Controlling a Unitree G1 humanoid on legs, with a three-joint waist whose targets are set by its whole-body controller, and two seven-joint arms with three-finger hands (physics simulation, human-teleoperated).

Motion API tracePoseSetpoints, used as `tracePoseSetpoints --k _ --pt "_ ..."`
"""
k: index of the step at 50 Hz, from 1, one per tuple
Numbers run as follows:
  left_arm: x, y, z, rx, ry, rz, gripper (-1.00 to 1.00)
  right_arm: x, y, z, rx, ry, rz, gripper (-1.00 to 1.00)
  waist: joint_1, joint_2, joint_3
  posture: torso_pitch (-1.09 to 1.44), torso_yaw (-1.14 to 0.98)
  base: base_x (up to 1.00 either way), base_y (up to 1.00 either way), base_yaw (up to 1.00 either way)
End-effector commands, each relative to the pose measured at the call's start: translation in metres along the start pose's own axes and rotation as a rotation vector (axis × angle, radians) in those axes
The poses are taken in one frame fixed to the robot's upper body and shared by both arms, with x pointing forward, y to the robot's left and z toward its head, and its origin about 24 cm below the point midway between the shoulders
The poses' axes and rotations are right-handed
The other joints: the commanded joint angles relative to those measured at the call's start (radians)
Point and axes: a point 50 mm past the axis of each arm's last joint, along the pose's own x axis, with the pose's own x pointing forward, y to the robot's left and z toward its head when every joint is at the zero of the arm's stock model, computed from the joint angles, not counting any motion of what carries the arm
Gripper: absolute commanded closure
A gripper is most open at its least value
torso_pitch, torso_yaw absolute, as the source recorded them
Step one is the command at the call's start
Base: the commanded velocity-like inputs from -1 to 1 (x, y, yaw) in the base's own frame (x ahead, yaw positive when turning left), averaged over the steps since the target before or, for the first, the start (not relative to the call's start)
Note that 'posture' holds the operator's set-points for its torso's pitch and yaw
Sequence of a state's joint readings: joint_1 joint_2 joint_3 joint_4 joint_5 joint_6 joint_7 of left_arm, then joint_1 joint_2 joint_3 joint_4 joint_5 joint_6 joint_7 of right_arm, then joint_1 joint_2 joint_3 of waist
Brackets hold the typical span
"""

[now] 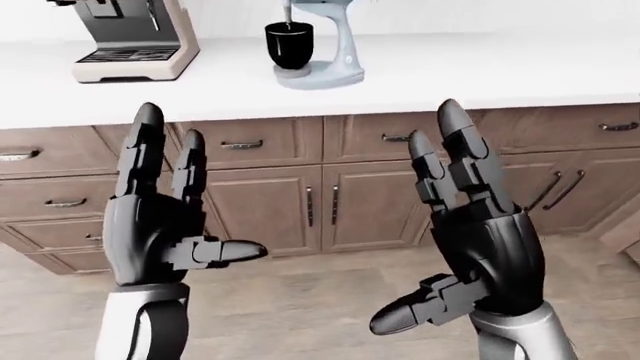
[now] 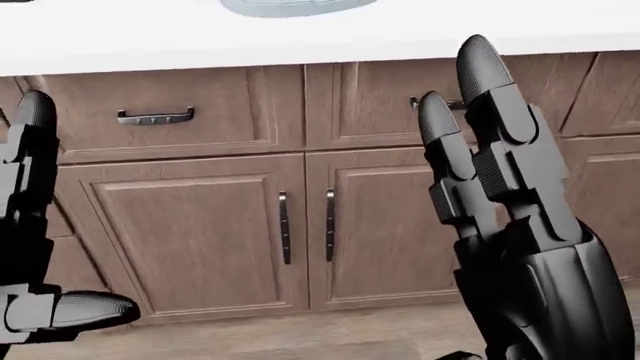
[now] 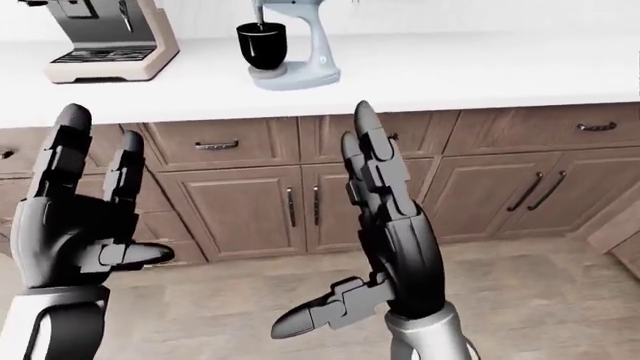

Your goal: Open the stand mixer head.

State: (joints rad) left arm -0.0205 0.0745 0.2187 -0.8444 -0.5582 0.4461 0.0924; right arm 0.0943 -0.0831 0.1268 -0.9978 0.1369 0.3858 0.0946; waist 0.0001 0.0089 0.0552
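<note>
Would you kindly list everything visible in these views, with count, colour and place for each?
Stand mixer: one, pale blue-grey, on the countertop at top centre of the left-eye view; its head is cut off by the top edge.
Mixer bowl: one, black, on the mixer's base.
Coffee machine: one, beige and dark grey, on the countertop at top left.
Countertop: one, white, across the upper part of the view.
Cabinets: brown wood drawers and doors with dark handles, under the countertop.
Floor: light wood-look, along the bottom.
Left hand: black, open, raised at the left, holding nothing.
Right hand: black, open, raised at the right, holding nothing.
</note>
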Motion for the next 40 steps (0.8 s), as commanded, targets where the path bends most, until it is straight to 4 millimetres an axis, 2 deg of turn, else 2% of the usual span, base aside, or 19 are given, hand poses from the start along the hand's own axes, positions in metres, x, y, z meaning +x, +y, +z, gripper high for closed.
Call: tracePoseSetpoints --k 1,2,7,9,10,11,16,18,20,22,24,27,31,32,33,34,37,38,40 --pt "-0.0004 -0.0099 0.0163 0.0 -0.096 -0.055 -1.0 -0.0009 0.0 0.0159 -0.024 -0.092 -0.003 -1.0 -0.003 0.022 0.011 0.0 0.0 0.81 0.0 0.0" --pt "-0.0003 -0.0099 0.0163 0.0 -0.096 -0.054 -1.0 -0.0004 -0.0004 0.0161 -0.03 -0.094 -0.008 -1.0 0.002 0.018 0.025 0.0 0.0 0.72 0.0 0.0" --pt "-0.0002 -0.0095 0.0158 0.001 -0.096 -0.054 -1.0 -0.0016 0.0005 0.0159 -0.018 -0.096 0.007 -1.0 0.015 0.003 -0.055 0.0 0.0 0.23 0.0 0.0" --pt "-0.0001 -0.0097 0.0156 0.003 -0.096 -0.054 -1.0 -0.0009 0.0002 0.0162 -0.034 -0.096 -0.001 -1.0 0.023 -0.045 0.025 0.0 0.0 0.83 0.0 0.0" --pt "0.0 -0.0096 0.0156 0.003 -0.095 -0.054 -1.0 -0.0009 0.0006 0.0156 -0.032 -0.092 -0.001 -1.0 0.024 -0.078 0.019 0.0 0.0 0.21 0.0 0.0" --pt "0.0 -0.0097 0.0158 0.004 -0.096 -0.054 -1.0 -0.0007 0.0007 0.0157 -0.033 -0.093 -0.002 -1.0 0.015 -0.069 -0.014 0.0 0.0 0.08 0.0 0.0" --pt "-0.0002 -0.0099 0.0162 0.003 -0.097 -0.054 -1.0 -0.0016 0.0013 0.0159 -0.016 -0.096 0.016 -1.0 0.012 -0.044 -0.036 0.0 0.0 0.08 0.0 0.0" --pt "-0.0004 -0.01 0.0162 0.003 -0.097 -0.055 -1.0 -0.0014 0.0008 0.0156 -0.026 -0.092 0.011 -1.0 -0.006 -0.019 0.054 0.0 0.0 0.89 0.0 0.0" --pt "-0.0006 -0.0101 0.0165 0.004 -0.097 -0.055 -1.0 -0.0013 0.0021 0.0151 -0.042 -0.088 0.007 -1.0 -0.007 -0.007 0.026 0.0 0.0 0.43 0.0 0.0" --pt "-0.0005 -0.01 0.0165 0.003 -0.097 -0.055 -1.0 -0.0016 0.0023 0.0151 -0.042 -0.09 0.005 -1.0 -0.016 0.001 -0.039 0.0 0.0 0.0 0.0 0.0" --pt "-0.0006 -0.0101 0.0168 0.003 -0.098 -0.055 -1.0 -0.0016 0.0023 0.0154 -0.04 -0.093 0.005 -1.0 -0.023 0.037 -0.046 0.0 0.0 0.0 0.0 0.0" --pt "-0.0004 -0.0098 0.0169 0.003 -0.099 -0.054 -1.0 -0.0018 0.0022 0.0154 -0.038 -0.093 0.005 -1.0 -0.018 0.051 -0.021 0.0 0.0 0.0 0.0 0.0" --pt "-0.0004 -0.0098 0.0171 0.003 -0.099 -0.053 -1.0 -0.0028 0.003 0.0165 -0.019 -0.107 0.02 -1.0 -0.011 0.015 -0.014 0.0 0.0 0.0 0.0 0.0" --pt "-0.0004 -0.0098 0.0175 0.003 -0.101 -0.054 -1.0 -0.0029 0.0028 0.016 -0.021 -0.101 0.021 -1.0 -0.002 0.007 -0.032 0.0 0.0 0.77 0.0 0.0" --pt "-0.0002 -0.0097 0.0173 0.003 -0.1 -0.053 -1.0 -0.0023 0.0019 0.016 -0.029 -0.098 0.011 -1.0 0.009 -0.02 0.047 0.0 0.0 0.85 0.0 0.0" --pt "-0.0003 -0.0098 0.0172 0.003 -0.1 -0.054 -1.0 -0.0019 0.0018 0.0161 -0.029 -0.099 0.007 -1.0 0.01 -0.025 0.056 0.0 0.0 0.52 0.0 0.0" --pt "-0.0001 -0.0096 0.0175 0.002 -0.1 -0.053 -1.0 -0.002 0.0026 0.0159 -0.036 -0.099 0.007 -1.0 0.007 -0.08 -0.049 0.0 0.0 0.05 0.0 0.0" --pt "0.0 -0.0095 0.0173 0.002 -0.1 -0.053 -1.0 -0.002 0.0025 0.0159 -0.037 -0.098 0.006 -1.0 0.013 -0.053 -0.036 0.0 0.0 0.0 0.0 0.0" --pt "-0.0003 -0.0097 0.0167 0.002 -0.099 -0.054 -1.0 -0.0019 0.0026 0.0159 -0.036 -0.098 0.007 -1.0 0.012 -0.064 -0.027 0.0 0.0 0.0 0.0 0.0"
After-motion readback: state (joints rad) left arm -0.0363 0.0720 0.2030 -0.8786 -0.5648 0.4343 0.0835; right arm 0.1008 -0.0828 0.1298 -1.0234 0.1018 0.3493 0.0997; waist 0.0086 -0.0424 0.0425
